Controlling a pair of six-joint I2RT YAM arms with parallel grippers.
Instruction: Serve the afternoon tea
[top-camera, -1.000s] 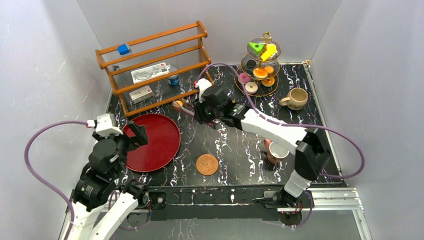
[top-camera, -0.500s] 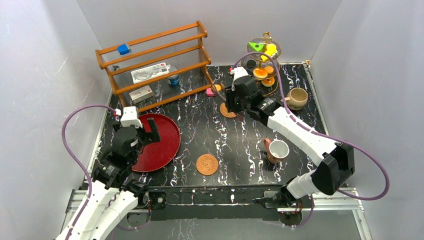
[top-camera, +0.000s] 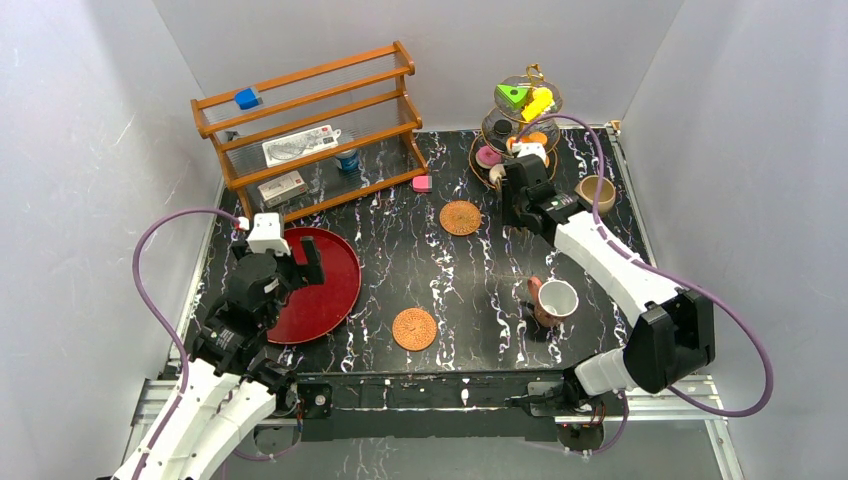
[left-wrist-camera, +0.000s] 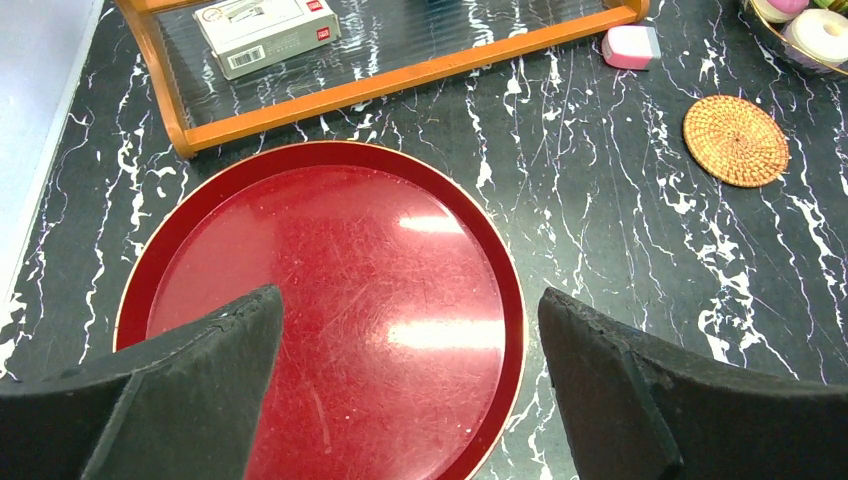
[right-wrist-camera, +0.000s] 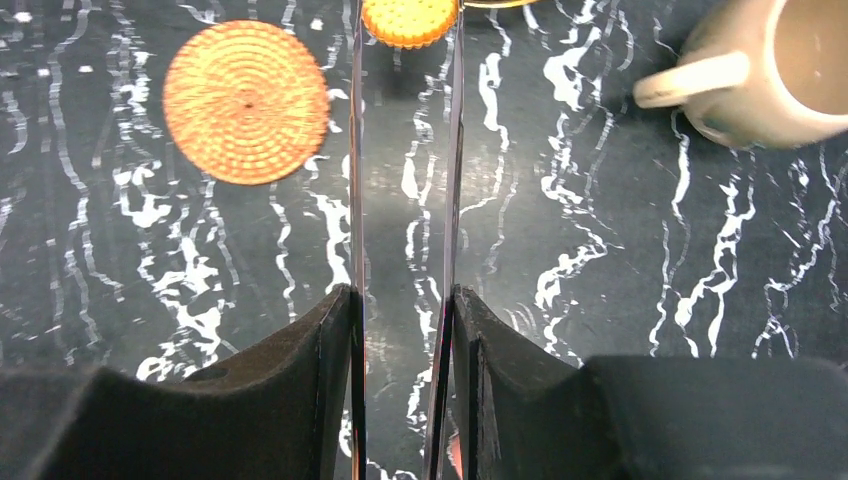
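One woven coaster (top-camera: 460, 217) lies on the table left of my right gripper (top-camera: 514, 205); it also shows in the right wrist view (right-wrist-camera: 246, 102). A second coaster (top-camera: 414, 328) lies near the front. My right gripper (right-wrist-camera: 403, 300) holds tongs with an orange piece by the tiered stand (top-camera: 520, 170), jaws a narrow gap apart. The stand holds a green wedge (top-camera: 512, 95), a yellow piece (top-camera: 538, 103), a pink donut (top-camera: 488, 156) and an orange cookie (right-wrist-camera: 410, 20). The beige mug (top-camera: 597, 193) stands right of it, the pinkish-brown cup (top-camera: 552, 300) nearer. My left gripper (top-camera: 298, 268) is open over the red tray (left-wrist-camera: 330, 230).
A wooden shelf rack (top-camera: 310, 130) at the back left holds white boxes (left-wrist-camera: 265, 30), a blue can (top-camera: 348, 160) and a blue cube (top-camera: 247, 98). A pink block (top-camera: 422, 183) lies by its right end. Grey walls close in three sides.
My right gripper carried the orange piece in the tongs from near the rack right to the stand. My left arm sank a little over the tray.
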